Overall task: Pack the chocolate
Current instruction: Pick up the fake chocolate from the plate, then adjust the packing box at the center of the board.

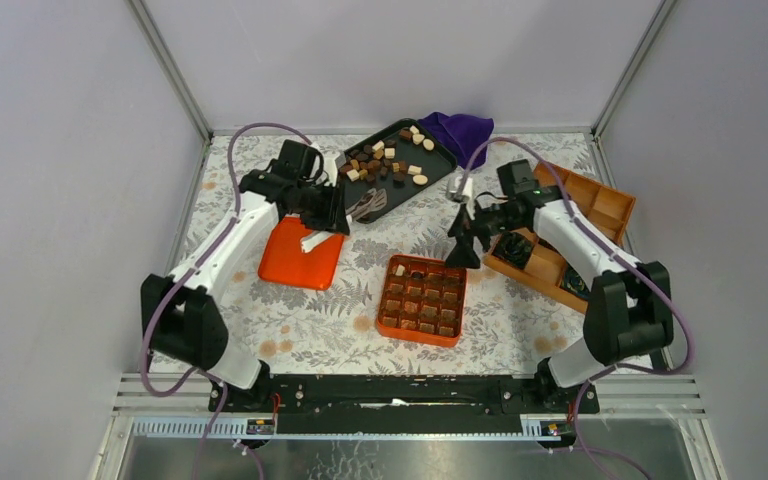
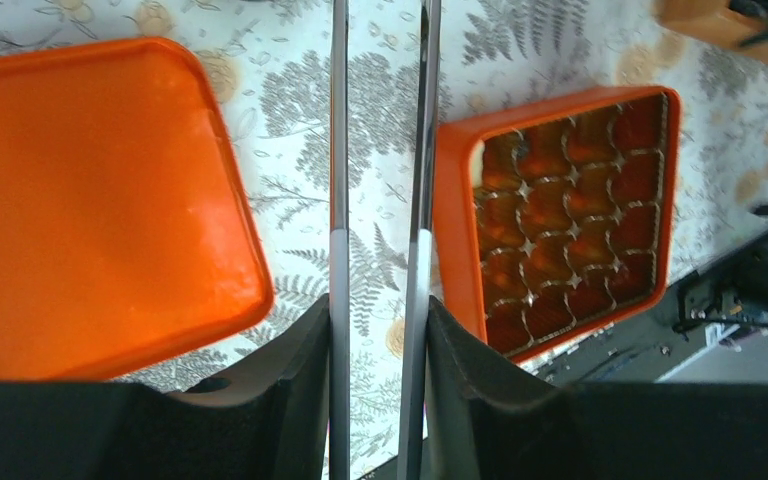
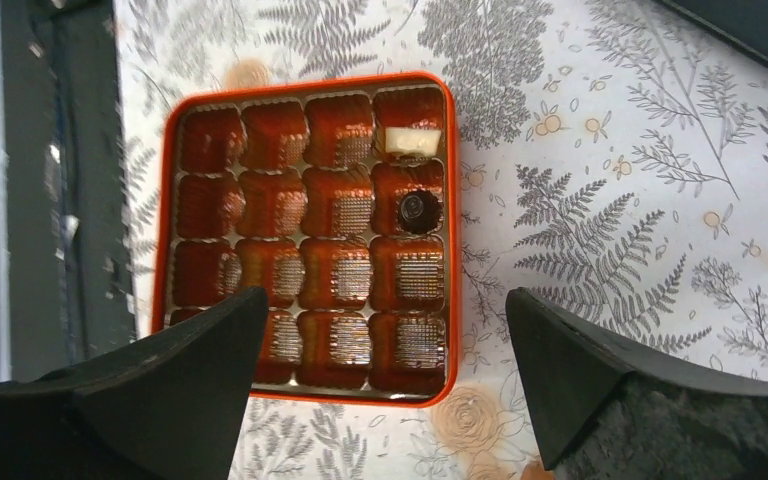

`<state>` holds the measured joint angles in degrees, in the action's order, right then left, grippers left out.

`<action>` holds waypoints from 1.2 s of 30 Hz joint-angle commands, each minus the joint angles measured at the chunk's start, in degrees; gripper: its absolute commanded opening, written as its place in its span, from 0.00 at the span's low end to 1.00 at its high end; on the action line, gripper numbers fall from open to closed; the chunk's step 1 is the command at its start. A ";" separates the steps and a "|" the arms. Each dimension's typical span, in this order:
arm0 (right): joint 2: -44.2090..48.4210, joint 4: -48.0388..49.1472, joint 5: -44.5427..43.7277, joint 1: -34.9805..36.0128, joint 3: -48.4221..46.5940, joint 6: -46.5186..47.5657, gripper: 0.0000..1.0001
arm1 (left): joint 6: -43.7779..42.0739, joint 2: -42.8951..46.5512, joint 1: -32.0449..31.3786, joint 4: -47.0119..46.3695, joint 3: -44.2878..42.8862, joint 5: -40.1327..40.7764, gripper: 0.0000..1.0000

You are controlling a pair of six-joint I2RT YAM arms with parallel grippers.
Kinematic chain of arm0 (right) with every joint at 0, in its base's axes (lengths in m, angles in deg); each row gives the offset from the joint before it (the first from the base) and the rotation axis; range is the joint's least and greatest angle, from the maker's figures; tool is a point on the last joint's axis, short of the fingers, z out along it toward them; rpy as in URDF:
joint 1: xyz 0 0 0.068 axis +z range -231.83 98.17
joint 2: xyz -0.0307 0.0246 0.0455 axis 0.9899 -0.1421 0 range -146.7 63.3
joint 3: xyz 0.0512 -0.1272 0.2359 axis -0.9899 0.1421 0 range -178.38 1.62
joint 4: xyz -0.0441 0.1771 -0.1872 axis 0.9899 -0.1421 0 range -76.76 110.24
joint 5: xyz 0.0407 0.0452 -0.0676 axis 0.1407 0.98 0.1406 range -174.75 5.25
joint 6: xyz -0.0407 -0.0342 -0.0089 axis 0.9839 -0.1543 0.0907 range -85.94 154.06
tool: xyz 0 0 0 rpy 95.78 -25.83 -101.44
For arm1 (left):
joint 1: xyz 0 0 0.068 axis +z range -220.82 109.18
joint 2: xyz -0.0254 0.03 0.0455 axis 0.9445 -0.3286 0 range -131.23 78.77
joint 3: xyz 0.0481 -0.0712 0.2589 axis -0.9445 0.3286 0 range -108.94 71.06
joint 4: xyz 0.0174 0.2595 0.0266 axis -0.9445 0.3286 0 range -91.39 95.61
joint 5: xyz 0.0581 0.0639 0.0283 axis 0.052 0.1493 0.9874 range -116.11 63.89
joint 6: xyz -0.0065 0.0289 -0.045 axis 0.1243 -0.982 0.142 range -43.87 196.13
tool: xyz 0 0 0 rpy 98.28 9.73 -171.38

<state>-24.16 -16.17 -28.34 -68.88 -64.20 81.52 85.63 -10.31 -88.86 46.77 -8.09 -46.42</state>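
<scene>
Fern-print cloth over table, grey walls on three sides.

L gripper: part-closed on metal tongs, one black finger against outer face of each blade. Blades roughly parallel w/ clear gap betw. them, nothing caught in gap. Tips past top edge of wrist view, so cannot tell what tips touch. Seen from above, hangs over far R corner of orange lid, lid flat on cloth. In wrist view, blades above bare cloth, lid to one side & orange box to other.

R gripper: spread fully wide, empty, touching nothing. Hovers above box; one finger over a box corner, other finger over cloth just beside box. From above, sits over far edge of box.

Chocolate pcs: bulk loose on black tray at far centre, mix of dark, mid-brown & cream. Two already in box: cream pc in corner cell, dark round pc in next cell along same edge. Other cells in R wrist view: ribbed brown liner.

Purple cloth bunched behind tray. Wooden divided tray on R side, partly under R arm.
</scene>
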 commanded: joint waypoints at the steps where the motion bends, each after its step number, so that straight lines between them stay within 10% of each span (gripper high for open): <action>1: -3.08 2.78 -10.11 4.97 -1.08 8.93 0.94 | 0.24 6.98 -1.49 -7.68 5.35 -4.51 0.00; 23: -6.10 8.26 -25.87 8.93 6.98 14.68 0.57 | 7.70 21.14 -11.88 -11.86 19.38 -8.22 0.00; 36: -4.80 15.12 -29.64 9.51 6.93 11.05 0.12 | 8.21 21.75 -13.49 -11.86 19.30 -6.71 0.00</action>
<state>-30.85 -5.24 -55.71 -60.01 -56.31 94.39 93.41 10.04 -101.95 38.84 11.69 -53.16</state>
